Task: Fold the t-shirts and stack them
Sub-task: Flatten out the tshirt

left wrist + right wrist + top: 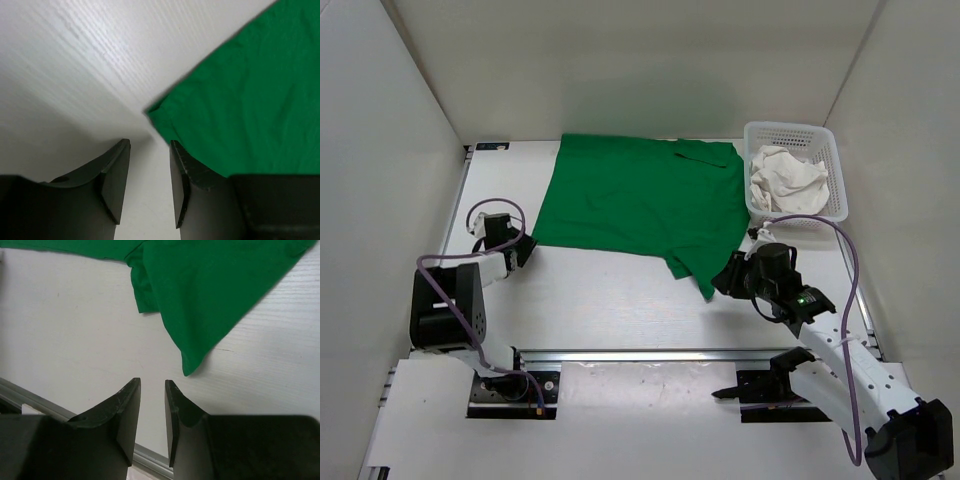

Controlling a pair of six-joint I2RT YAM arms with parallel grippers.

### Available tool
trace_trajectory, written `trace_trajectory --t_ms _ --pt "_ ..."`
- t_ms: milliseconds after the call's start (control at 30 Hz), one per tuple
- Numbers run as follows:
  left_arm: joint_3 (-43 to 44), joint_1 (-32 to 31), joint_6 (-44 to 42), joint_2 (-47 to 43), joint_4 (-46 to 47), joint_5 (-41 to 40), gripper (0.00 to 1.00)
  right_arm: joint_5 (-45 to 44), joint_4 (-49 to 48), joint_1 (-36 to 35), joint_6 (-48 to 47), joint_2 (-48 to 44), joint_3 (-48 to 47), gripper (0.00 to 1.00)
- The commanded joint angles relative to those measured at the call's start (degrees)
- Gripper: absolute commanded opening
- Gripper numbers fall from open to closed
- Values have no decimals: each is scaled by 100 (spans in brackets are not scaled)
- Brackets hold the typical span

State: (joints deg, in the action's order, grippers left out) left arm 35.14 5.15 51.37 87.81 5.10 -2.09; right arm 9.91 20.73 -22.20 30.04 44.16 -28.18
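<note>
You have the green t-shirt point(640, 200) spread flat on the table point(620, 310), lying against the far edge and reaching from the middle toward the right, with one sleeve point(695, 270) trailing down toward the near right. Your left gripper point(527, 249) sits low over the table at the shirt's near-left corner point(156, 112). In the left wrist view its fingers point(115, 175) stand a narrow gap apart with only bare table between them, and the cloth corner lies just ahead of the tips, beside one of them. Whether that tip touches the cloth you cannot tell. Your right gripper point(722, 282) hovers above the table near the tip of the trailing sleeve. In the right wrist view its fingers point(127, 410) are likewise narrowly parted and hold nothing, with the pointed sleeve tip point(190, 367) lying on the table a little beyond them, not touching. In the far right corner stands a white mesh basket point(790, 132), just beside the shirt's right edge, and the off-white t-shirt point(785, 178) lies crumpled inside it.
</note>
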Motion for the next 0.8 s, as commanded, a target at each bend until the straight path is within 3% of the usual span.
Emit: trace_trajectory --t_ms 0,233,333,400,467,633,767 --pt "396 4 320 262 149 104 48 37 -254 31 11 -101 15 25" --pt "529 21 488 719 272 68 38 46 -245 31 11 13 -143 24" --pt "460 4 505 799 430 112 29 46 -280 5 19 66 -144 25" --pt "450 56 505 808 500 156 11 63 -246 -4 2 101 -170 24" --pt "520 66 426 799 404 139 0 -41 -254 48 -7 163 -144 25" --pt "827 13 40 431 166 24 0 -445 159 102 -77 330 -336 28" --pt "803 3 -294 -245 52 -47 0 -1190 720 -275 -209 777 -871 31"
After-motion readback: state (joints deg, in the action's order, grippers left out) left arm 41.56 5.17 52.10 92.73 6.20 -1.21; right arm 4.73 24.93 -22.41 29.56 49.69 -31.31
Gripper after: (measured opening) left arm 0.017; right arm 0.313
